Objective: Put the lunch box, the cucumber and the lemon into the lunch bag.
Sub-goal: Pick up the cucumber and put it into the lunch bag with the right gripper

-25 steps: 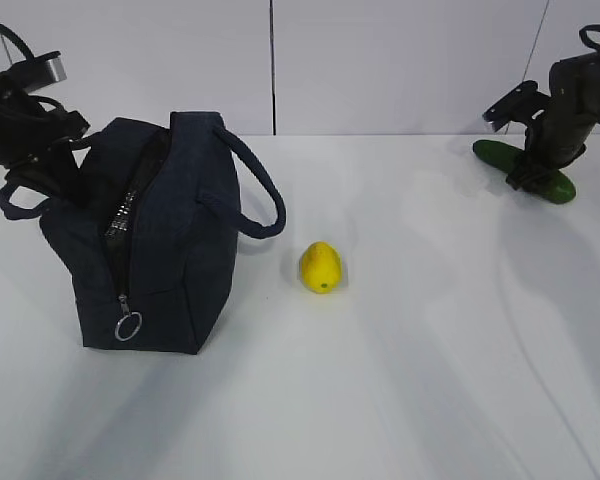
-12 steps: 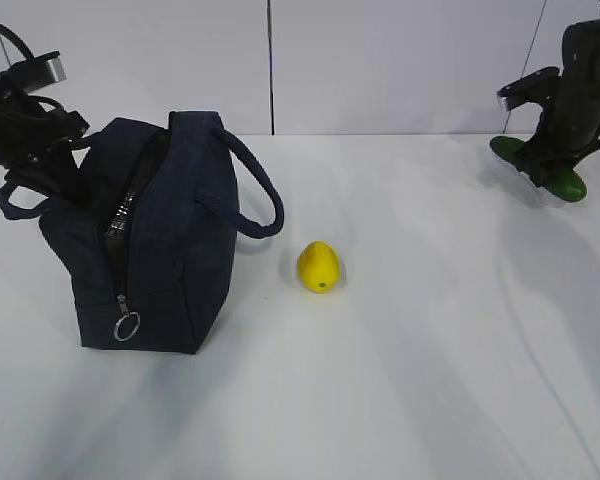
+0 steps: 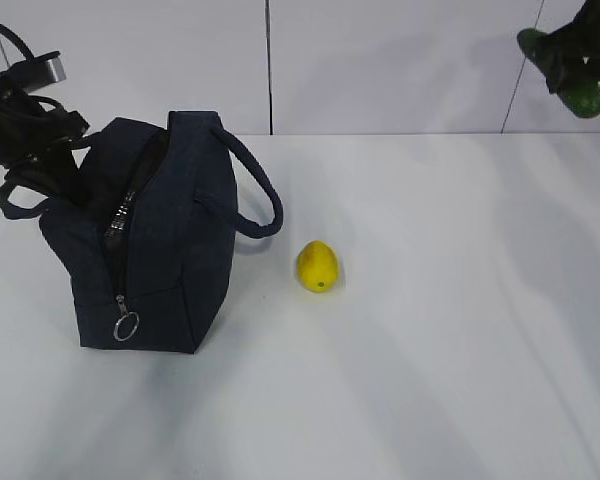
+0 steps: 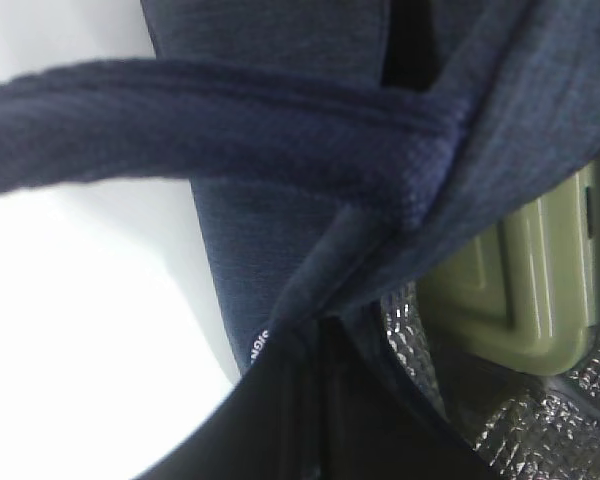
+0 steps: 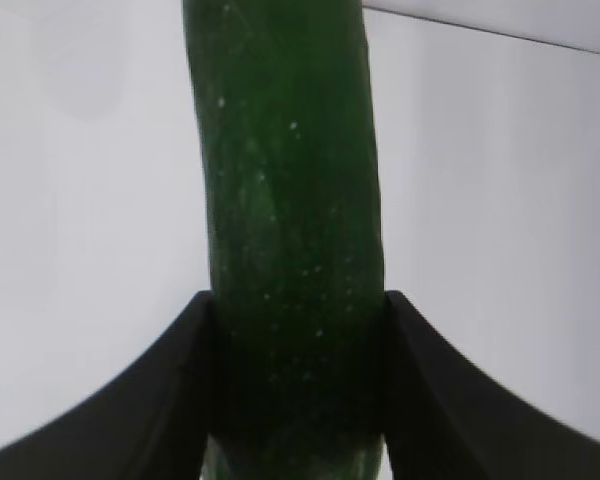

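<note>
The cucumber (image 3: 565,72) has left the table since a second ago and now hangs high, far right of the bag (image 3: 155,240), pinched between the right gripper's (image 5: 295,400) two fingers. The left gripper (image 3: 40,150), pressed shut on the bag's left rim, hasn't moved. The lunch box (image 4: 525,290) sits inside the bag; the lemon (image 3: 319,267) lies just right of it.

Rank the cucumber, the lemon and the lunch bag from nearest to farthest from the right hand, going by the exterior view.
1. The cucumber: clamped in the right hand, raised at the top right corner.
2. The lemon: on the table near the middle, well left of and below that hand.
3. The lunch bag: standing at the far left, beyond the lemon.
</note>
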Available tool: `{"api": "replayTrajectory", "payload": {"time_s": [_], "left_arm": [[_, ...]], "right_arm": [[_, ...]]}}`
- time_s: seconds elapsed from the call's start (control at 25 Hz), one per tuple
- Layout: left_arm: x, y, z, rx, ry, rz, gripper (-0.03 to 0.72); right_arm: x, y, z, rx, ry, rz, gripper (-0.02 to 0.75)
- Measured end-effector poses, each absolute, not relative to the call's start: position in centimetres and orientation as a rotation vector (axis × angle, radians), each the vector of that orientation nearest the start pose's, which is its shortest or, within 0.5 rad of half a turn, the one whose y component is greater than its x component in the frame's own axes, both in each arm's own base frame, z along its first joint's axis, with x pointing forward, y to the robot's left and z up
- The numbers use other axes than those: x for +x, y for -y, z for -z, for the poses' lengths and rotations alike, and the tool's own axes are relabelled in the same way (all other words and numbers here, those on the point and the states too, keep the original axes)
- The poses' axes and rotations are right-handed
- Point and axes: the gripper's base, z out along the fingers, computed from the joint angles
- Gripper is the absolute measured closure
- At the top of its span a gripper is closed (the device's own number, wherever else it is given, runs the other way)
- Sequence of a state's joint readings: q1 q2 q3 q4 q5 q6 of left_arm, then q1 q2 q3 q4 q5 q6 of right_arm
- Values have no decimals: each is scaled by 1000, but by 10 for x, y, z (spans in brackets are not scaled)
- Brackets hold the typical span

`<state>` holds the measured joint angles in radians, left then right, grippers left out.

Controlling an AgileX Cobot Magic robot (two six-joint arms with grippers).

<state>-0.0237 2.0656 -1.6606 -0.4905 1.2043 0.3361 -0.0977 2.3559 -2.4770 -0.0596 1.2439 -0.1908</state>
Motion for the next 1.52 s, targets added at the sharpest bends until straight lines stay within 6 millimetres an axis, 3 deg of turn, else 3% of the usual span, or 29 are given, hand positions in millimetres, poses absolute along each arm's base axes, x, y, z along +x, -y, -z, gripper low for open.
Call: {"api": "replayTrajectory", "payload": {"time_s": [0.24, 0.4, 0.6, 0.76, 0.96, 1.24, 1.52], "left_arm": [[420, 51, -215, 275, -2929, 691, 696], [420, 57, -225, 278, -2858, 821, 696], [419, 69, -243, 240, -2737, 1025, 696], [420, 73, -251, 207, -2682, 1120, 696], [420, 75, -253, 189, -2659, 1161, 696], [420, 76, -254, 184, -2649, 1177, 696], [421, 80, -258, 172, -2597, 1251, 696]], "right_arm": [[472, 28, -345, -45, -2552, -196, 373], [446, 10, -378, -46, -2485, -416, 374], [435, -27, -395, -97, -2414, -693, 374], [431, -82, -387, -219, -2429, -845, 374], [432, -157, -348, -401, -2524, -947, 375], [447, -191, -292, -298, -2644, -1167, 376], [441, -218, -293, -235, -2613, -1396, 376]]}}
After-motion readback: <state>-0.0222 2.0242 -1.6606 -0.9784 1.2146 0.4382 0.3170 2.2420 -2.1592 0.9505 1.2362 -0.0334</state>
